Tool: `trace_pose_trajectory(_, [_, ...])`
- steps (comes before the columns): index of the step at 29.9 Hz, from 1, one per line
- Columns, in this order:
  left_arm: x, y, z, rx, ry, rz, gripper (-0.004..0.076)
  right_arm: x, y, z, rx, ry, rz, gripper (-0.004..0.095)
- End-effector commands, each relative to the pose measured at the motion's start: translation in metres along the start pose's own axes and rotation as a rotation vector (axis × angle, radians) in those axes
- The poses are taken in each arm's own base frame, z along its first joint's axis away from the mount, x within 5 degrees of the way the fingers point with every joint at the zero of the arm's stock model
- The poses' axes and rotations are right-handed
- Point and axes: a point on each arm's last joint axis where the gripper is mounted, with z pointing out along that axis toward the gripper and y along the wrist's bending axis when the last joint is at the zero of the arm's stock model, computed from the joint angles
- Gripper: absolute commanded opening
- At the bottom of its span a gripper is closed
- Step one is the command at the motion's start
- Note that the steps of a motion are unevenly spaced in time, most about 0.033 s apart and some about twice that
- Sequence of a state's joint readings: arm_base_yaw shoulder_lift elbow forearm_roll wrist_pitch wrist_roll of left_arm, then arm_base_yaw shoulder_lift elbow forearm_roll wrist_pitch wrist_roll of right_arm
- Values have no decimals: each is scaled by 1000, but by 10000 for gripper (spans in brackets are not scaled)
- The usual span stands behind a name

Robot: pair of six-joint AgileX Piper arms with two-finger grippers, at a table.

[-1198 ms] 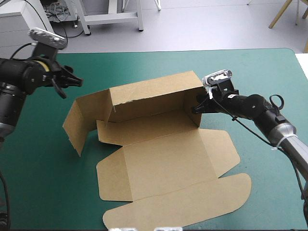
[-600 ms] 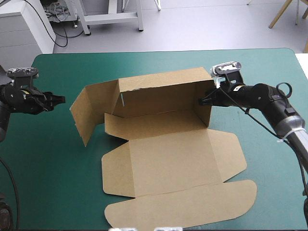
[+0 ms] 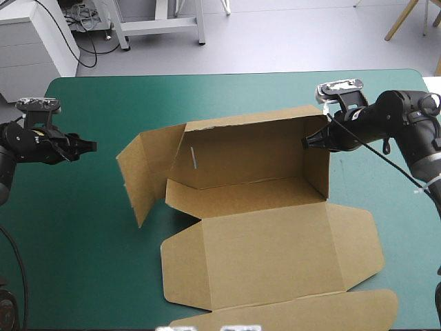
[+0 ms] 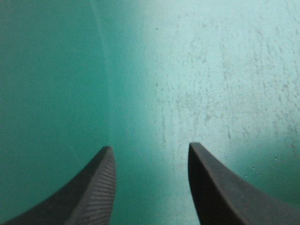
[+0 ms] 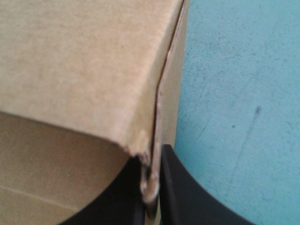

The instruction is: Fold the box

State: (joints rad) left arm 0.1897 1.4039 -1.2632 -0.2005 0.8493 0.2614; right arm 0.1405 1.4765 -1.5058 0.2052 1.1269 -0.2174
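Observation:
The brown box (image 3: 255, 172) stands partly raised in the middle of the table: back wall and right wall up, left flap (image 3: 141, 172) swung outward, lid panels (image 3: 275, 262) flat toward the front edge. My right gripper (image 3: 308, 142) is shut on the top corner of the box's right wall; in the right wrist view the board's edge (image 5: 151, 187) is pinched between the black fingers. My left gripper (image 3: 91, 145) hovers open over bare cover well left of the box, and its fingers (image 4: 93, 187) stand apart above teal-green cover.
The teal-green cover (image 3: 76, 227) shows bare to the left of the box and along the far edge (image 3: 227, 86). The box's flat lid reaches the table's front edge.
My right gripper has drawn the box to the right, and the whole sheet slid with it. The left arm dropped away to the left earlier and now hardly moves.

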Motion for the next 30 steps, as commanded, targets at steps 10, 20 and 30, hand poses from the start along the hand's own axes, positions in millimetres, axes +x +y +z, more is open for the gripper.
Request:
trace_pose_trajectory(10, [-12, -4, -19, 13, -118, -19, 335, -4, -9, 17, 27, 70, 36, -19])
trace_pose_trajectory(20, [-12, -4, -19, 20, -120, -19, 334, -25, -21, 68, 27, -34, 36, 124])
trace_pose_trajectory(30, [-12, -4, -19, 22, -120, -20, 333, -45, -28, 80, 59, -175, 20, 621])
